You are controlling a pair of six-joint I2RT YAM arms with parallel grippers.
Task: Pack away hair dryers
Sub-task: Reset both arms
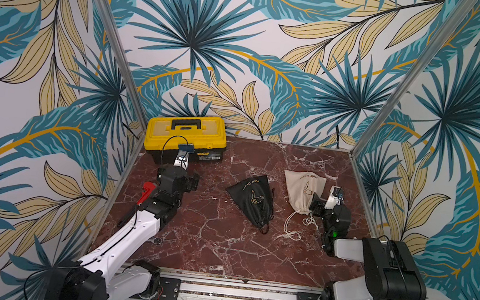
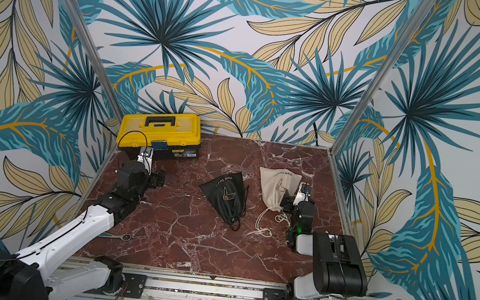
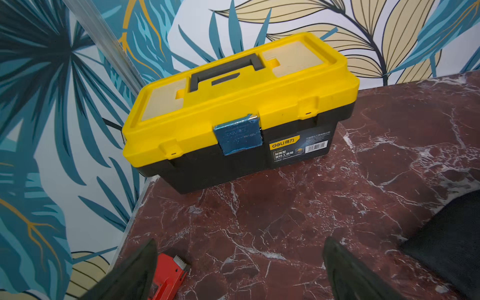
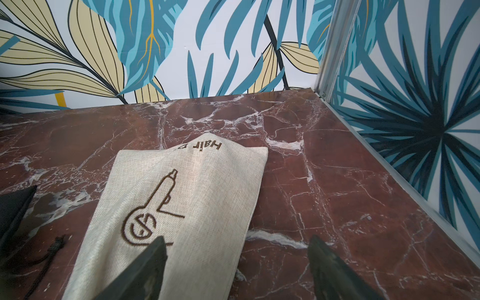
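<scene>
The toolbox, yellow lid over a black base, is shut, with a blue patch over its front latch. The left fingers hang just in front of it, pointing at it, spread wide with only bare surface between them. A red wrench lies in front of the toolbox toward its left end, partly hidden by the left arm in a top view. In the left wrist view its toothed head shows next to one finger.

To the right of the toolbox and well in front of it lies a black pouch, printed "Hair Dryer". It bulges, its neck is drawn in and turned away from the toolbox, and a black cord trails from it. Farther right lies a beige pouch with the same print, its neck gathered too and a white cord looped on the surface. The two pouches lie apart.

The right fingers are at the beige pouch's side farthest from the toolbox, near its neck, spread wide. In the right wrist view one finger stands over the cloth and the other over bare surface. Whether either touches the cloth cannot be told, and they pinch nothing.

The dryers cannot be seen; both pouches bulge, but whether the dryers are inside cannot be told
</scene>
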